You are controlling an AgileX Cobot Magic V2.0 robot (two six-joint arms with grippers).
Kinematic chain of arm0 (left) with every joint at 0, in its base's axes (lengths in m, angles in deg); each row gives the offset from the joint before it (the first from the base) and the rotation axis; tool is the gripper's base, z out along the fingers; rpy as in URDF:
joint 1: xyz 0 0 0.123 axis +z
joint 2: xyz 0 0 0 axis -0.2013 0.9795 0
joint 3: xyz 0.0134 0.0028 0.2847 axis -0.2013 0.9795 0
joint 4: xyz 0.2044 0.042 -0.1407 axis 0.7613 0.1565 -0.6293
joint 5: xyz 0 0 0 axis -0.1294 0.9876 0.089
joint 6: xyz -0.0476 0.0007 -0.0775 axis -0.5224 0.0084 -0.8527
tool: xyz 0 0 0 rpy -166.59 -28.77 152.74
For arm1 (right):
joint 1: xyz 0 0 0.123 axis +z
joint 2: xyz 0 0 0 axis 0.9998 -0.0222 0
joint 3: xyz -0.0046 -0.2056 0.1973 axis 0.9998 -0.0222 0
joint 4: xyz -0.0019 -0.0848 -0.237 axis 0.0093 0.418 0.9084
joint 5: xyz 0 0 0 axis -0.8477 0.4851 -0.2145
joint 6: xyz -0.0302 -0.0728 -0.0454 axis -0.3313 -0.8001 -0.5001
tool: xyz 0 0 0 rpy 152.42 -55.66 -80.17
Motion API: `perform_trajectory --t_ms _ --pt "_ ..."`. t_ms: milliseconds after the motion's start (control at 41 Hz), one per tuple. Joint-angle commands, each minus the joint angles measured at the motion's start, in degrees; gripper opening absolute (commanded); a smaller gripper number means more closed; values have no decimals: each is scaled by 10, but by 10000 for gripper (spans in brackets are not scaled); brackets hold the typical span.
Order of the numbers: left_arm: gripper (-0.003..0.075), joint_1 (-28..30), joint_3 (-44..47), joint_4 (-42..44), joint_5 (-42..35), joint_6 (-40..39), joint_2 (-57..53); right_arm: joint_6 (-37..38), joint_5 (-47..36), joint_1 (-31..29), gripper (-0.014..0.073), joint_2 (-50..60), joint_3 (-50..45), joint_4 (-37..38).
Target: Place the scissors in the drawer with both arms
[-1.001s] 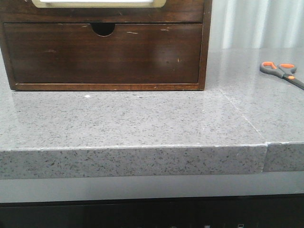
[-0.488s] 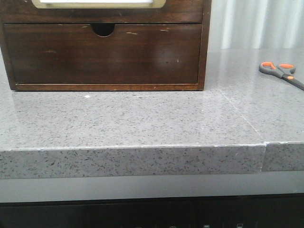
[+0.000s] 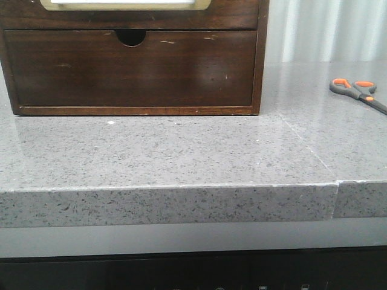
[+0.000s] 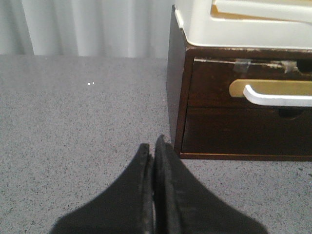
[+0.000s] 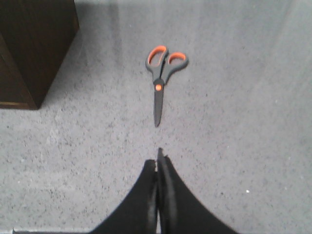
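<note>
The scissors (image 3: 358,92) lie flat on the grey counter at the far right, with dark grey handles, orange-lined loops and dark blades. In the right wrist view the scissors (image 5: 161,78) point their blade tip toward my right gripper (image 5: 158,158), which is shut and empty, a short way off. The drawer (image 3: 230,15) is closed at the top of the wooden cabinet; only the lower rim of its cream-edged panel shows. In the left wrist view the drawer (image 4: 209,87) carries a white handle (image 4: 278,96). My left gripper (image 4: 152,146) is shut and empty, by the cabinet's near corner.
A plain dark drawer with a half-round notch (image 3: 133,69) sits closed below. A white box (image 4: 234,24) rests on the cabinet top. The counter's front edge (image 3: 169,205) runs across, with a seam (image 3: 335,181) at the right. A pale curtain (image 3: 326,30) hangs behind.
</note>
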Motion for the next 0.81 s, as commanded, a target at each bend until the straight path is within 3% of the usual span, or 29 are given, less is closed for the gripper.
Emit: perform_trajectory --t_ms 0,171,269,342,391,464,562,659,781 --pt "-20 0 -4 -4 -40 -3 15 -1 -23 -3 -67 -15 19 16" --pt "-20 0 15 -4 -42 -3 15 -17 -10 -3 -52 -25 19 21" --pt "18 0 25 -4 -42 -3 15 -33 -5 -2 86 -27 19 21" --pt "139 0 26 -4 -42 -3 15 -36 -5 -2 265 -27 19 21" --pt "270 0 26 -4 -42 -3 15 -36 -8 -2 372 -27 19 21" --pt "426 0 26 -4 -45 -3 15 -36 -9 -2 475 -27 19 21" --pt "581 0 26 -7 -45 -3 15 -36 -7 -2 502 -27 19 21" --pt "591 0 26 -51 -51 -3 23 -36 -7 -2 499 -27 19 21" --pt "586 -5 26 -184 -61 -3 54 -36 -7 -2 499 -27 19 21"
